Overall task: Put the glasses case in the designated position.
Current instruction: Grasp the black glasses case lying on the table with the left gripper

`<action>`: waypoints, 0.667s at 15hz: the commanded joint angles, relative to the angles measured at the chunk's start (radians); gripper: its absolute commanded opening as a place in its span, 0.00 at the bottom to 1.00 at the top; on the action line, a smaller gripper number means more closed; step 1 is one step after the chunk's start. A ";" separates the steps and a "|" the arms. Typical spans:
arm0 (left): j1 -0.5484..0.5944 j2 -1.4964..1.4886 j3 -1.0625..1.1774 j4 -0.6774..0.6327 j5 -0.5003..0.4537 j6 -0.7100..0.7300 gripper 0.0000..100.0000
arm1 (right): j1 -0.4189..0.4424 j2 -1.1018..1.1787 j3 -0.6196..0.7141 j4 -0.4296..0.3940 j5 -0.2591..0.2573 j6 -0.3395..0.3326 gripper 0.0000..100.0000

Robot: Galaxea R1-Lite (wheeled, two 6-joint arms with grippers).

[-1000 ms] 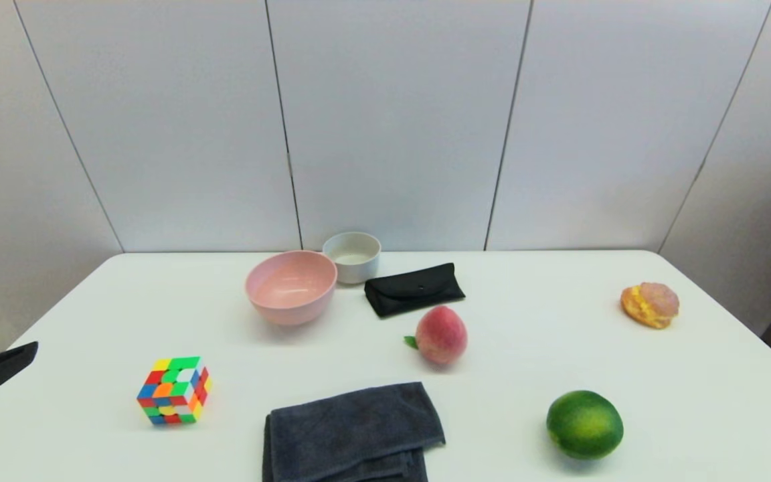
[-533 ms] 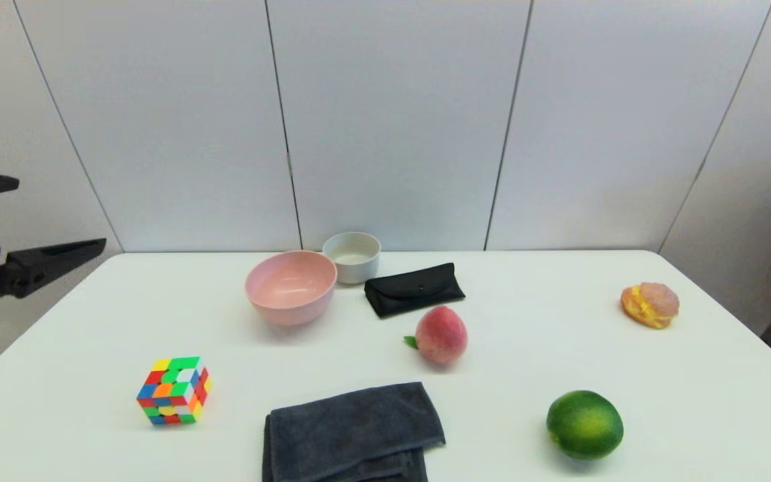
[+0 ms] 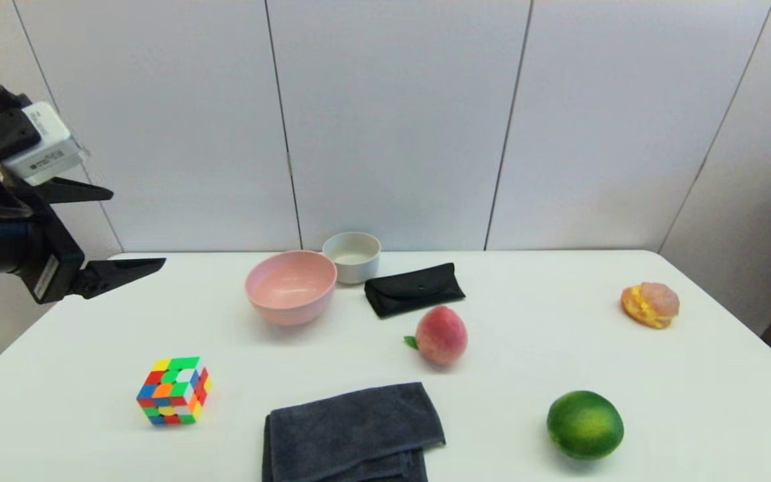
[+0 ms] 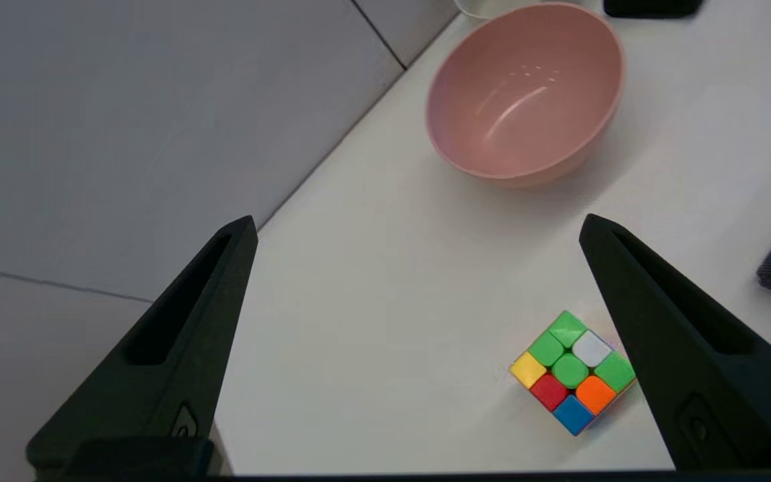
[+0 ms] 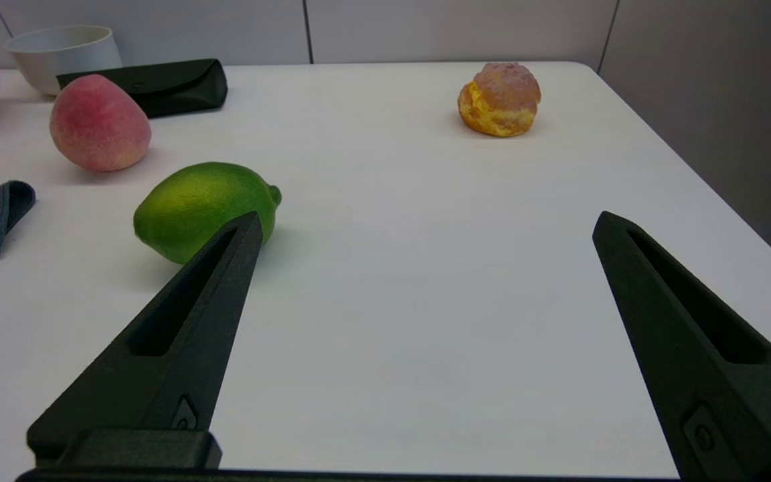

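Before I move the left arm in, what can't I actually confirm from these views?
- Right gripper: outside the head view; only its open fingers show in its wrist view.
- Glasses case: left wrist view cuts it off at the edge.
- Towel: head view crops its near end.
- Designated position: unmarked in every view.

The glasses case (image 3: 415, 289) is hemmed by the white bowl (image 3: 353, 256), the pink bowl (image 3: 290, 286) and the peach (image 3: 441, 335); bare bench (image 3: 546, 314) lies open on its right.

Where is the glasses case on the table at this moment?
In the head view, the glasses case lies flat near the table's far edge, just right of the white bowl and behind the peach.
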 commanded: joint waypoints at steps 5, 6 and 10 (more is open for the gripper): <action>-0.002 0.158 -0.143 0.140 -0.097 0.184 1.00 | 0.000 0.001 0.000 0.000 0.000 0.002 1.00; -0.004 0.170 -0.172 0.175 -0.098 0.208 1.00 | 0.000 0.001 0.000 0.000 0.000 0.002 1.00; -0.050 0.220 -0.239 0.207 -0.118 0.247 1.00 | 0.000 0.001 0.000 0.000 0.000 -0.001 1.00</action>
